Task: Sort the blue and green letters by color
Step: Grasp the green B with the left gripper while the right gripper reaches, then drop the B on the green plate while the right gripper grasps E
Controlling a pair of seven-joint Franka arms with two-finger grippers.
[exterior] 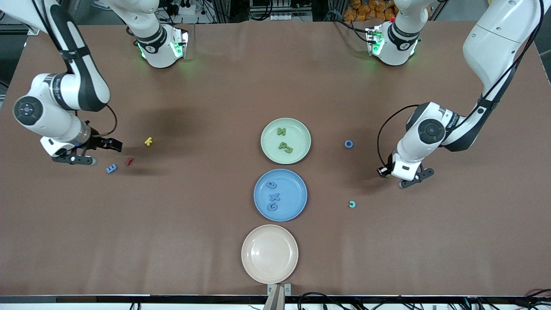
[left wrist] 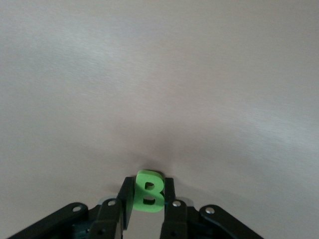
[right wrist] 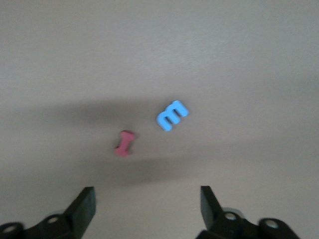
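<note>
My left gripper (left wrist: 148,198) is shut on a bright green letter B (left wrist: 148,191), held upright between its fingers low over bare table at the left arm's end (exterior: 388,173). My right gripper (exterior: 100,153) (right wrist: 148,205) hangs open over the table beside a blue letter E (exterior: 111,168) (right wrist: 172,115). A blue letter O (exterior: 348,144) and a teal-green letter C (exterior: 352,204) lie loose near the left arm. The green plate (exterior: 301,137) holds three green letters (exterior: 285,147). The blue plate (exterior: 296,193) holds three blue letters (exterior: 274,197).
A red squiggly letter (exterior: 128,162) (right wrist: 124,143) lies next to the blue E, and a yellow letter (exterior: 148,141) lies a little farther from the front camera. A beige plate (exterior: 270,254) with nothing in it sits nearest the front camera, in line with the other plates.
</note>
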